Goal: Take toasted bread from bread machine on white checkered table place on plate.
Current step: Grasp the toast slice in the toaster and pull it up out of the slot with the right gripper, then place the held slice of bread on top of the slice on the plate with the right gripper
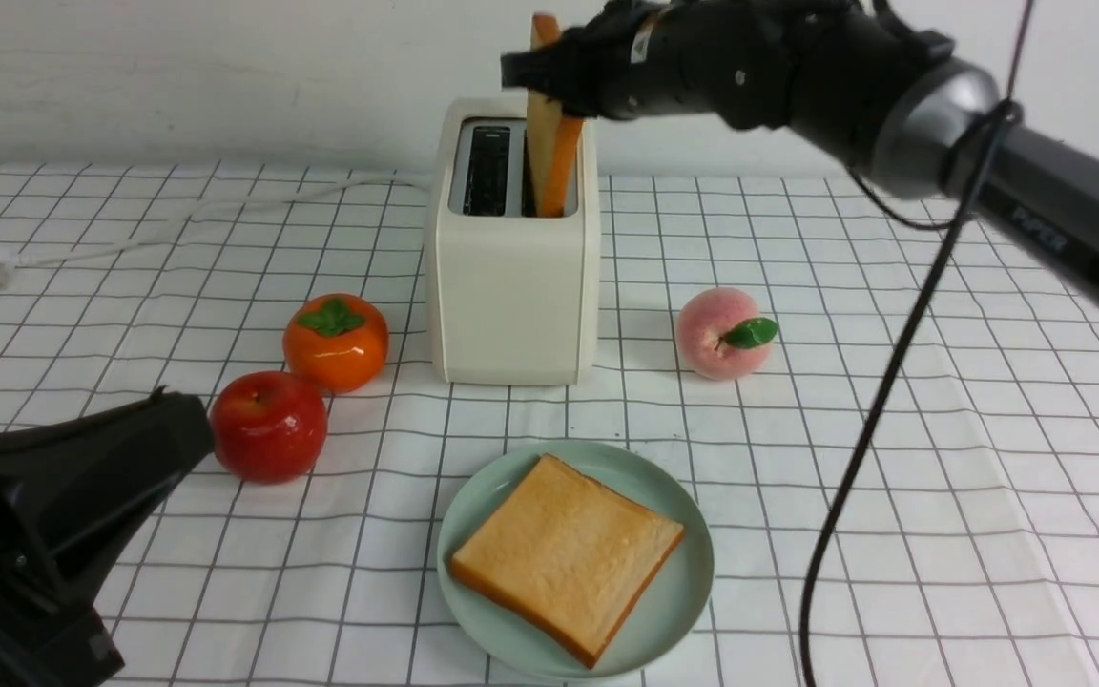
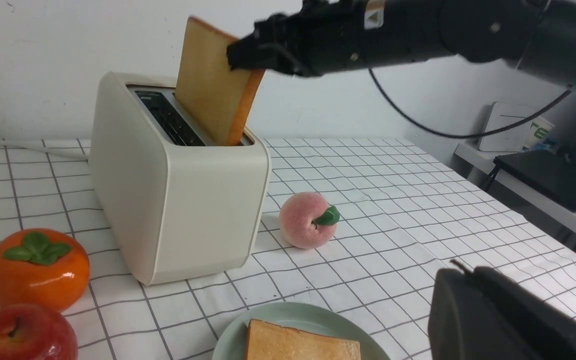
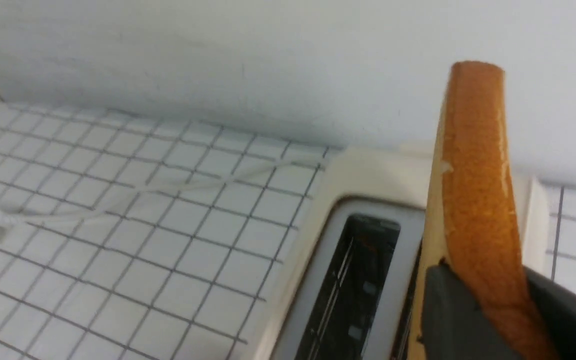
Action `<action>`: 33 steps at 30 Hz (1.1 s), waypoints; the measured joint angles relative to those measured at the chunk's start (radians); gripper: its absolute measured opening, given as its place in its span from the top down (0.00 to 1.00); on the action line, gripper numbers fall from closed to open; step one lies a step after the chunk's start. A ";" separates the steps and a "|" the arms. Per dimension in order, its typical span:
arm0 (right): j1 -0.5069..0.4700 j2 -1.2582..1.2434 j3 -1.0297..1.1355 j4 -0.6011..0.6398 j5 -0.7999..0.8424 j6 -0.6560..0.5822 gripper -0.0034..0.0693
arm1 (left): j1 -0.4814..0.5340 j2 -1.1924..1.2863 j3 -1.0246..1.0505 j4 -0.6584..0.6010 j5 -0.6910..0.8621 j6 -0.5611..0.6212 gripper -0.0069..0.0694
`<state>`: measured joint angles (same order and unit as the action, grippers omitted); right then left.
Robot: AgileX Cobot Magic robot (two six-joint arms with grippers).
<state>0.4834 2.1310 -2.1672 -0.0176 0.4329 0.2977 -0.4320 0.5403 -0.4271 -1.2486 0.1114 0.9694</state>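
A cream-white bread machine (image 1: 511, 286) stands at the back middle of the white checkered table (image 1: 893, 477). One slice of toasted bread (image 1: 554, 162) sticks up, tilted, out of its right slot. My right gripper (image 1: 549, 81) reaches in from the right and is shut on that slice's upper edge; in the right wrist view its dark fingers (image 3: 448, 310) press both sides of the orange crust (image 3: 475, 175). The left slot (image 1: 487, 170) is empty. Another slice (image 1: 564, 553) lies flat on the mint-green plate (image 1: 693, 582) in front. My left gripper (image 1: 192, 429) rests shut at the near left, holding nothing.
An orange persimmon (image 1: 335, 342) and a red apple (image 1: 268, 425) sit left of the toaster, the apple right by my left gripper. A pink peach (image 1: 721, 334) sits to the toaster's right. The white power cord (image 1: 177, 224) trails back left. My right arm's black cable (image 1: 874, 410) hangs over the table's right side.
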 joint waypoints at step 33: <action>-0.114 -0.609 1.021 0.811 0.390 -0.811 0.80 | 0.000 0.000 0.000 0.001 0.000 0.000 0.88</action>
<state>0.3694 1.5225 -1.1463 0.7933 0.8228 -0.5131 -0.4320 0.5403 -0.4271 -1.2478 0.1114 0.9697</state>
